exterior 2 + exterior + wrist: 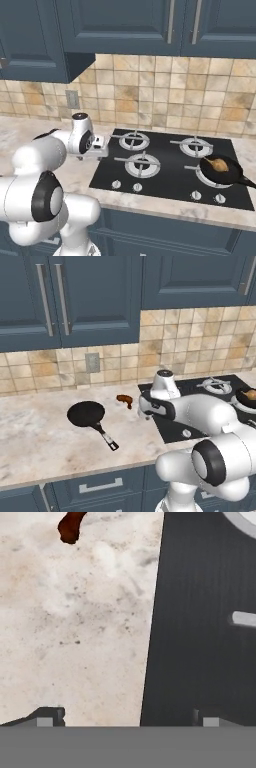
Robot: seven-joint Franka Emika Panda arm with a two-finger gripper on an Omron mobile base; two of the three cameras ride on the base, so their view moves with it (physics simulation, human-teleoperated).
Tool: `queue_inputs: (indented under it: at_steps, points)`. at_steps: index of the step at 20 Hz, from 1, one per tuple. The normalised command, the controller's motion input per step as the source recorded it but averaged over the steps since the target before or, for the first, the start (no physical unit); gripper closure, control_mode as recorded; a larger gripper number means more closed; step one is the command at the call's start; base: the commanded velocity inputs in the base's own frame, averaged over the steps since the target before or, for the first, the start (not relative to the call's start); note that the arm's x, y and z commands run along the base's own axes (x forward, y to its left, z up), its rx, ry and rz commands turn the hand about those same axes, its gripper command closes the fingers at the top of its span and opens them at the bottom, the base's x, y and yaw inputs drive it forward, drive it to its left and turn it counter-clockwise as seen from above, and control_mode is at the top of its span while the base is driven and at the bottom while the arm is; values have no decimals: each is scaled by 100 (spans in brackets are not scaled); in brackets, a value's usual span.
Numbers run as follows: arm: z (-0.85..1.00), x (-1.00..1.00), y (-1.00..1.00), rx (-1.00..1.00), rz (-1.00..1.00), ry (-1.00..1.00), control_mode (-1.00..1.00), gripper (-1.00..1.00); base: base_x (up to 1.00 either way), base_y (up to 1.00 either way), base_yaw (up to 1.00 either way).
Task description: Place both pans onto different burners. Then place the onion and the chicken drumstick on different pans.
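Your claw (pixel 127 719) is spread wide and holding nothing, hanging over the seam where the counter (pixel 35 441) meets the cooktop (pixel 170 185). In the hand view one fingertip sits over marble, the other over black glass. Watch that edge: drop straight down here and you pinch nothing, or you clip the cooktop's rim.

Just ahead on the marble lies the drumstick (pixel 125 400), its dark end showing at the top of the hand view (pixel 70 527). It's small and curved, so a grab off-centre could let it roll or squirt out from between the fingers.

Further left, well apart from the stove, the second pan (pixel 86 414) sits on the counter, handle pointing toward you. That's your real trap, I'd say: lift the drumstick first and there is no free pan on a burner to take it.

Over on the far side, the other pan (pixel 221 170) is on the front right burner (pixel 200 176) with the onion (pixel 218 164) inside. Put the meat there and you break the task.
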Motion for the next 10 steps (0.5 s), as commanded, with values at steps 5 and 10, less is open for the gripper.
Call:
queue_inputs:
  at_steps: [5, 10]
  points:
    - [-12, 4, 25, 0, 0, 0, -100, -100, 0, 0, 0]
    - [-18, 0, 31, 0, 0, 0, -100, -100, 0, 0, 0]
